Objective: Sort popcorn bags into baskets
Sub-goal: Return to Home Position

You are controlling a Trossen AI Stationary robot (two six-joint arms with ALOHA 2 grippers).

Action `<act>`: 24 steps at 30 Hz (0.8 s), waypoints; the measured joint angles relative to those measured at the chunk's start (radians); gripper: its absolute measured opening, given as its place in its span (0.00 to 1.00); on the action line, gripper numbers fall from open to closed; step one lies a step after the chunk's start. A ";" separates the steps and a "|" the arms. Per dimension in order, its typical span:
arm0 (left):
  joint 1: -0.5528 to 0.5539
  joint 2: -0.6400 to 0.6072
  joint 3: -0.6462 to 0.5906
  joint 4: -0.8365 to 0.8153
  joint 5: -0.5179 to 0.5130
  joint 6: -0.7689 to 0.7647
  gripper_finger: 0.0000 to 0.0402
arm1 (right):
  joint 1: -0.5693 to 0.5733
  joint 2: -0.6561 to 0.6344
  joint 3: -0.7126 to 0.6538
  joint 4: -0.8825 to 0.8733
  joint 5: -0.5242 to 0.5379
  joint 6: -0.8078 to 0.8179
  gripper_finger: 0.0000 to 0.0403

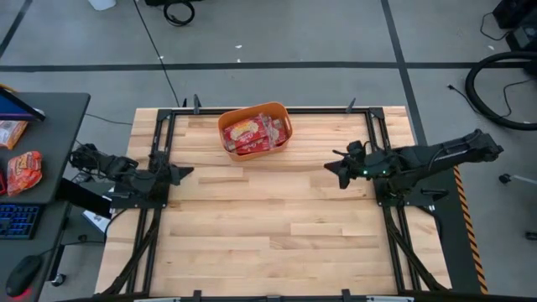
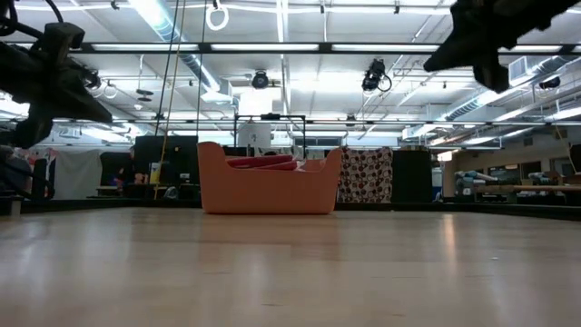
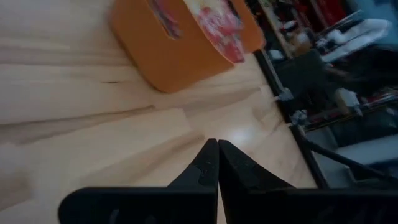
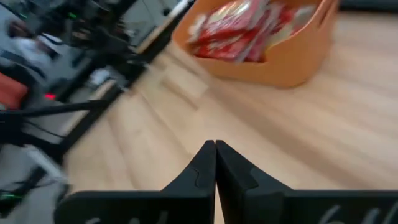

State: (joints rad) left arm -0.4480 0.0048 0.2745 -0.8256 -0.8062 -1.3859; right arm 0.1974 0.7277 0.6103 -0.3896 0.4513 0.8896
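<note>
An orange basket stands on the wooden table near its far edge, holding several red popcorn bags, some leaning on its walls. It shows too in the low view and both wrist views. My left gripper hovers at the table's left side, shut and holding nothing. My right gripper hovers at the right side, also shut and holding nothing. Both point toward the table's middle.
A grey side table left of the worktable carries two orange-red snack packets and a keyboard. Black frame rails run along the table's left and right sides. Bare wood lies between the arms and toward the near edge.
</note>
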 joint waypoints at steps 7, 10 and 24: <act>0.000 0.019 -0.087 0.217 0.021 0.090 0.01 | 0.000 -0.065 -0.178 0.078 -0.058 0.145 0.03; 0.000 0.014 -0.086 0.237 -0.019 0.103 0.01 | 0.000 -0.110 -0.232 0.075 -0.059 0.189 0.03; 0.000 0.014 -0.086 0.267 -0.160 0.116 0.01 | -0.004 -0.385 -0.404 0.050 -0.041 0.325 0.03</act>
State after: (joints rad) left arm -0.4480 0.0189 0.1883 -0.5587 -0.9662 -1.2697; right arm 0.1932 0.3425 0.2060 -0.3401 0.4100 1.2144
